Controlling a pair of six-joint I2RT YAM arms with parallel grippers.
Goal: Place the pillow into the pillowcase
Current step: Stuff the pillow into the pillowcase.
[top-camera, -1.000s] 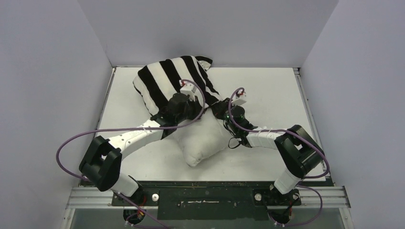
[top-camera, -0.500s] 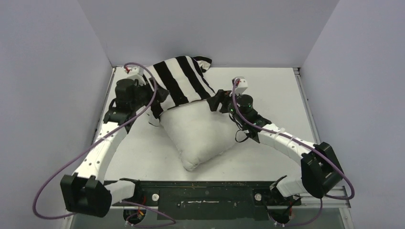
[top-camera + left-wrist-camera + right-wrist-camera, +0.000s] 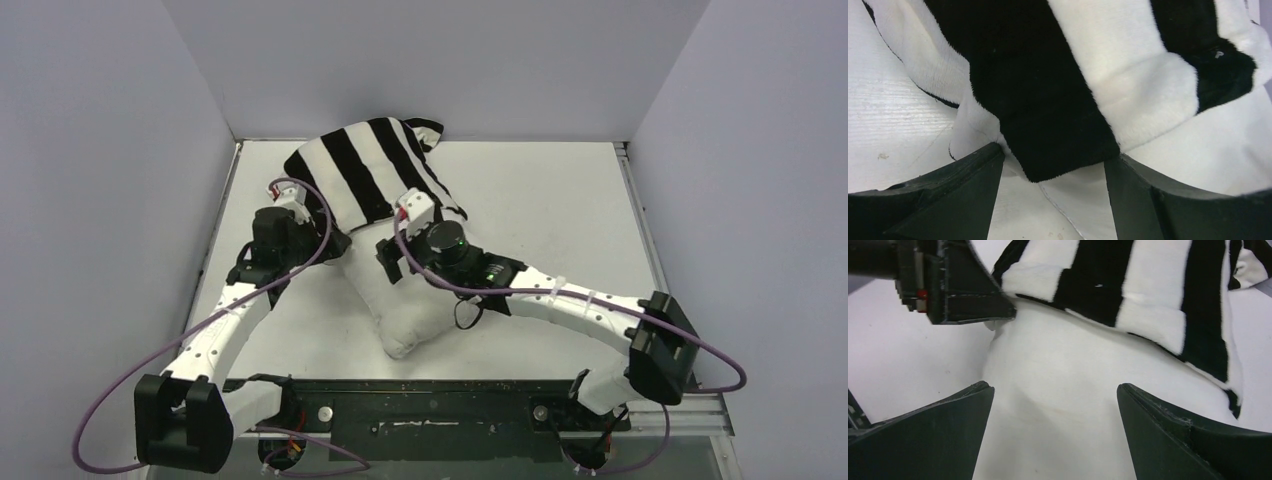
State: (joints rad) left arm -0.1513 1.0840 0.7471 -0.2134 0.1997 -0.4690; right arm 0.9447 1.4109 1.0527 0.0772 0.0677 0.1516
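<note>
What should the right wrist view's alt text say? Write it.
A plump white pillow fills the frame between the right pincer's open black fingers, its far end covered by the black-and-white striped pillowcase. The left pincer shows at upper left.

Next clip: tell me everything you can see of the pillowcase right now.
The pillowcase is a soft, plush-looking fabric sleeve with broad black and white stripes. It lies rumpled at the far side of the table, pulled over the far end of the pillow, whose near part sticks out bare. One corner pokes up at the far edge. Its open hem drapes across the pillow, and a black-striped stretch of it sits unpinched between the open fingers of the left gripper.
</note>
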